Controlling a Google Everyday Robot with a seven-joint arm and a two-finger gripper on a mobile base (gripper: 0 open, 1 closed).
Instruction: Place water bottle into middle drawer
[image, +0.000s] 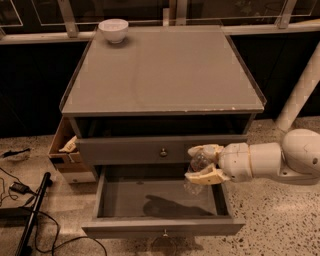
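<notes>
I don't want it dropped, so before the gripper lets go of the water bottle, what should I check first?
1. Middle drawer pulled open: ok.
2. Drawer floor bare under the gripper: ok.
3. Gripper shut on the water bottle: ok.
4. Bottle over the drawer's right side, inside its walls: ok.
5. Bottle low enough to release: cannot tell.

At gripper (196, 163), above right end of middle drawer (150, 200): clasps water bottle (200, 160), cap and label indiscernible | behind: arm (265, 160) cut off at right edge | far left: cardboard box (62, 145) half hidden by cabinet (165, 75)
</notes>
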